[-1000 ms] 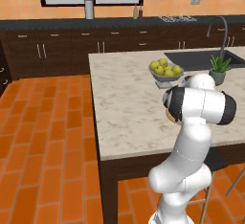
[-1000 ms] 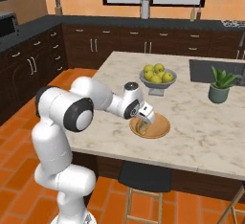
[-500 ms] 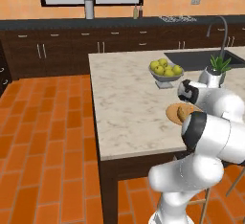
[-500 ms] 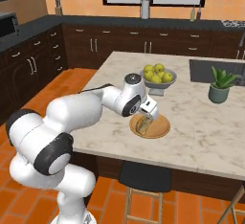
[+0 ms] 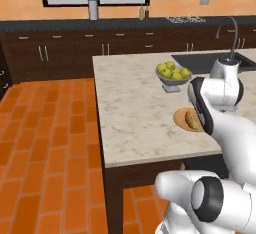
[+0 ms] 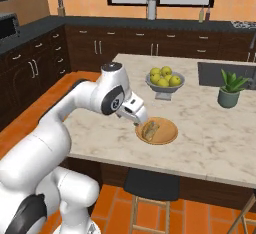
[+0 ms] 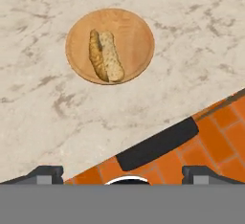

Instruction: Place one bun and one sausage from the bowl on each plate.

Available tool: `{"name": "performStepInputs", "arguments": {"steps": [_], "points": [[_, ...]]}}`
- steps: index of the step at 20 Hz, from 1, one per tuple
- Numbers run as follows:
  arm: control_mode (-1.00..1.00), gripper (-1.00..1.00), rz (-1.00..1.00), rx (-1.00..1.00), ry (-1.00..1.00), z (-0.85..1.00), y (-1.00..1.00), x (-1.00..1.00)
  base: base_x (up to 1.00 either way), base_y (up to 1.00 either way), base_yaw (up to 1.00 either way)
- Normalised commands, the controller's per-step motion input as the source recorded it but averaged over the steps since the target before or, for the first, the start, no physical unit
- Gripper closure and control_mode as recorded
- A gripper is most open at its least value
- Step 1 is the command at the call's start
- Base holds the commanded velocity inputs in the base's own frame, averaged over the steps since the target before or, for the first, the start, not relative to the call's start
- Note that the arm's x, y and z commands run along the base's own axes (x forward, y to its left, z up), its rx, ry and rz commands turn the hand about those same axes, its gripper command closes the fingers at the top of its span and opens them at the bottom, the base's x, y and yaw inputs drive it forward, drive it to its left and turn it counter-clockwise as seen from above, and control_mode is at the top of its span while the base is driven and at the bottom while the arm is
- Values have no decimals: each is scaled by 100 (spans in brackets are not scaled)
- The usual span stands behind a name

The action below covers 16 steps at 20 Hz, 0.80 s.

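Observation:
The tan wooden plate (image 7: 134, 31) lies on the marble island near its front edge, also seen from the base cameras (image 6: 168, 133) (image 5: 179, 118). A split golden-brown bun (image 7: 106, 55) (image 6: 149, 129) (image 5: 191, 120) lies on it; I cannot make out a sausage. My gripper (image 7: 122, 174) (image 6: 139, 120) is open and empty, hovering beside the plate over the counter's front edge, its fingertips (image 7: 46, 173) spread wide. The dark-grey bowl and the white plate are out of view.
A grey pedestal bowl of yellow-green fruit (image 6: 165, 80) (image 5: 172, 75) stands behind the plate. A potted plant (image 6: 229, 90) and the sink (image 6: 222, 73) are to the right. A black stool seat (image 7: 158, 144) (image 6: 150, 184) sits below the counter edge.
The arm has swung round and my gripper has drawn back from over the tan plate towards the counter's front edge. The bun stays on the plate.

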Motion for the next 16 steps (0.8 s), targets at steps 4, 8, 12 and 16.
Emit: {"name": "performStepInputs", "arguments": {"steps": [4,8,12,16], "points": [[100,-100,1,0,1,9,14,-25,-75,-11,-2],[100,-100,0,0,0,0,0,0,-87,-94,-6],[100,-100,0,0,0,0,0,0,-6,-100,0],[100,-100,0,0,0,0,0,0,17,-100,0]]}}
